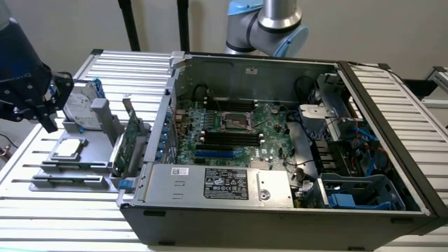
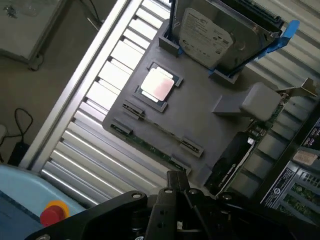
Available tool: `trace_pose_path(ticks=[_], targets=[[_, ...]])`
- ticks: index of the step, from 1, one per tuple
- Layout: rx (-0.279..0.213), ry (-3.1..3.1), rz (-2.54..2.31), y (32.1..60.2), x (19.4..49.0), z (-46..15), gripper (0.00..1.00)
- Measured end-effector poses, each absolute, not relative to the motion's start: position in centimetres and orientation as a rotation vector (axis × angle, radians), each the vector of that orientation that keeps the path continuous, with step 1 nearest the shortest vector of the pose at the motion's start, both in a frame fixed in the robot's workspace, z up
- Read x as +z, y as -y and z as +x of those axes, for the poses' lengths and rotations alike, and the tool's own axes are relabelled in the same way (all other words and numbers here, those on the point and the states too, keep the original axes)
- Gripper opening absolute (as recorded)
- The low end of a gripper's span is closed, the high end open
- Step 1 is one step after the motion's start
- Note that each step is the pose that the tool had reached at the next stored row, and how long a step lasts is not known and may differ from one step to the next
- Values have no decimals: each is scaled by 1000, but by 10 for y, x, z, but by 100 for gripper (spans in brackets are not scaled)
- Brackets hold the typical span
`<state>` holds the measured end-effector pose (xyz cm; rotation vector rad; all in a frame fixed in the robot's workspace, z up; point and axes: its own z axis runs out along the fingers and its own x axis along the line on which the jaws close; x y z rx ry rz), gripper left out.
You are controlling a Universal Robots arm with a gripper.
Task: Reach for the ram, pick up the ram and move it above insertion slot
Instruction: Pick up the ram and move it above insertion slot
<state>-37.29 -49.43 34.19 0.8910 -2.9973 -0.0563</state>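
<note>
One claw (image 1: pixel 33 116) hangs at the exterior view's left, over the far-left part of a grey fixture (image 1: pixel 94 157) on the slatted counter (image 1: pixel 63 215), just beside an upright hard drive (image 1: pixel 78 111). The claw is together. The ram (image 1: pixel 70 179) is probably the thin dark line in the fixture's nearest slot, with its long axis running left to right along the slats. An open computer case (image 1: pixel 280 157) fills the right side, and a green expansion card (image 1: pixel 129 139) stands between the case and the fixture.

In the wrist view the claw (image 2: pixel 175 197) sits above the ram (image 2: pixel 150 146) and apart from it. The ram is a long green strip on its edge in the outermost slot. One end points towards the counter's edge rail and the other towards the expansion card (image 2: pixel 235 155). Bare slats lie open along its outer side. On its inner side a second slot runs parallel, and a processor chip (image 2: pixel 158 85) sits beyond that.
</note>
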Motion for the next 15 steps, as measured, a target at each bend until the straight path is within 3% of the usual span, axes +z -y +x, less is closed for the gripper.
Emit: trace_pose_path(ticks=[15], targets=[[-53,2844,1289,494,336,-373,11]])
